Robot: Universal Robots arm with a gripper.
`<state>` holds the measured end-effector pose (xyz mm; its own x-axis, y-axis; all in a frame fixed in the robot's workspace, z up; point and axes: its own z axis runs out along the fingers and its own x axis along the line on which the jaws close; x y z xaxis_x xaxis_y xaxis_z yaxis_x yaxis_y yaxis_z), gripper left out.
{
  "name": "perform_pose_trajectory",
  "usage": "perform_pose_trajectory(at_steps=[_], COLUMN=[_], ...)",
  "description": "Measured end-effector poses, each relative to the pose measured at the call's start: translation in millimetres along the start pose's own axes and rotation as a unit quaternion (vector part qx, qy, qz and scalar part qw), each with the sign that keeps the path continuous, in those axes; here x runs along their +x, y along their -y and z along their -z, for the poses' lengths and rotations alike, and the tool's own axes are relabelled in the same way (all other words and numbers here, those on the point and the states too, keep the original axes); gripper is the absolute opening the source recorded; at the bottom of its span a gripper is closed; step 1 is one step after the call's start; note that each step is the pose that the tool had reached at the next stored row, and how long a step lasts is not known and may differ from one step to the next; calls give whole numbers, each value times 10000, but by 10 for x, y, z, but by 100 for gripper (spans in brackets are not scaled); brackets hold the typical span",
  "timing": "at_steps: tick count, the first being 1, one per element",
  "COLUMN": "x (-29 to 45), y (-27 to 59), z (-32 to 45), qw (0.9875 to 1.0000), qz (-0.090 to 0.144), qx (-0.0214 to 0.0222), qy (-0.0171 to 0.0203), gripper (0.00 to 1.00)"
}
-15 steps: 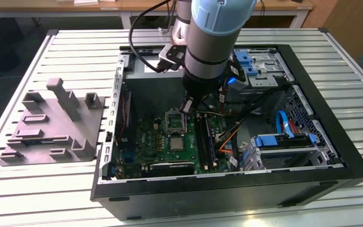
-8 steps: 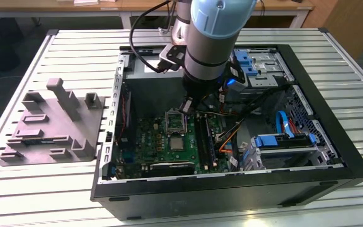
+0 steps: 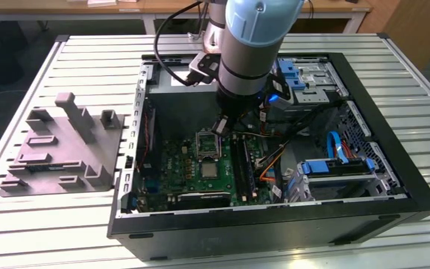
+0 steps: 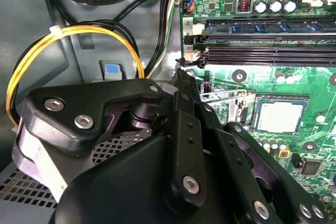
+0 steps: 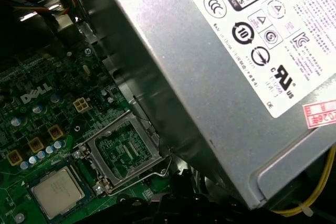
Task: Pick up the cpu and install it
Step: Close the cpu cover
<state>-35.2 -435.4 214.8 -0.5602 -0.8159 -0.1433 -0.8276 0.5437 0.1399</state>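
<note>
Silvery metal marks the cpu (image 3: 210, 170), lying in the motherboard socket (image 5: 56, 192) beside the hinged-open retention frame (image 5: 123, 148). Hovering above that frame, the hand (image 3: 223, 128) carries nothing I can see (it is shut). A careless descent could snag the frame's wire lever (image 5: 152, 174).

The arm (image 3: 248, 50) is cut off by the exterior view's top edge and covers part of the case (image 3: 394, 168) floor behind it. The gripper (image 3: 223, 128) fingertips beside the cpu (image 3: 210, 168) are too small to read. In the second wrist view the gripper body (image 4: 157, 171) hides the board next to the cpu (image 4: 279, 117). In the first wrist view, the power supply (image 5: 210, 77) covers the board beyond the cpu (image 5: 56, 191).
</note>
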Motion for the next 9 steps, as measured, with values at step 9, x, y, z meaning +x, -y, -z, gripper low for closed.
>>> perform_pose_trajectory(at_steps=[9], x=[13], y=[-1], z=[-52], qw=[10000], qz=[1], qx=[-14], qy=[20], gripper=[11])
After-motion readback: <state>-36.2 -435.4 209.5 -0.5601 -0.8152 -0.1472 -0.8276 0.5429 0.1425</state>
